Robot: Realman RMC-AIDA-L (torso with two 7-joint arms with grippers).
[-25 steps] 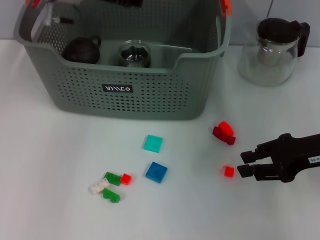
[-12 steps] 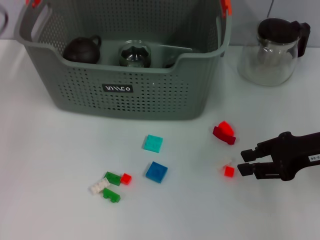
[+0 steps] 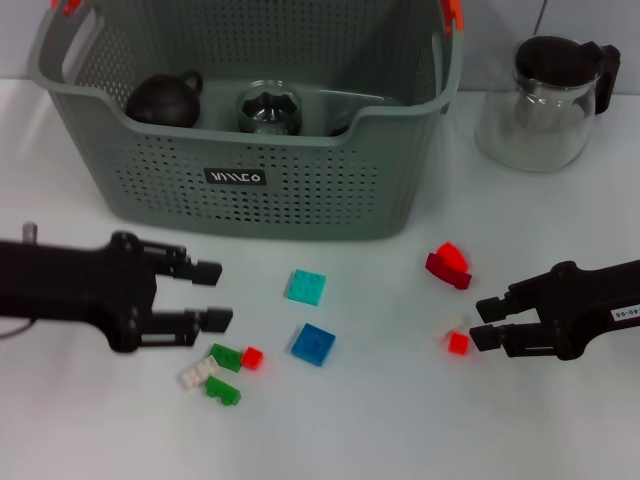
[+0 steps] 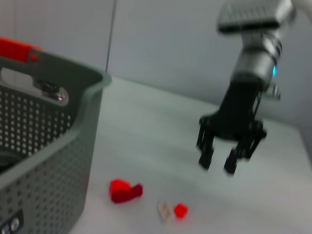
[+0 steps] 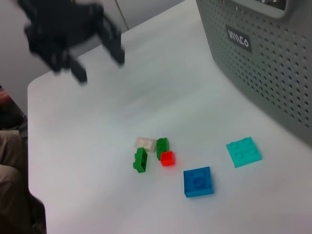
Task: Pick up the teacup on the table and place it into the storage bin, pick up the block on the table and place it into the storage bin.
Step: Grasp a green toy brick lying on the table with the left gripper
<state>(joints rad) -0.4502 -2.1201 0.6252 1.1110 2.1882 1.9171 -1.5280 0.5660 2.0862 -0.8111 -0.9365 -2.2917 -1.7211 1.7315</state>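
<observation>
— White table point(image 3: 560, 420): what is being counted?
— One storage bin point(image 3: 300, 190) at the back; ten blocks scattered in front. Left gripper point(image 3: 214, 296) and right gripper point(image 3: 484, 323) are being held open, empty, the right beside a small red block point(image 3: 458, 343).

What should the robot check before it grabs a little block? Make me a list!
1. Right pincer open: ok, with its fingers apart.
2. Right pincer lined up with the small red cube block: ok, the cube sits just ahead of the fingertips.
3. Tiny beige block out of the way: not ok, it lies right beside the cube.
4. Left pincer open: ok, above the green blocks.
5. Large grey-green perforated plastic storage bin has room: ok.
6. Teacup already inside the bin: cannot tell.
</observation>
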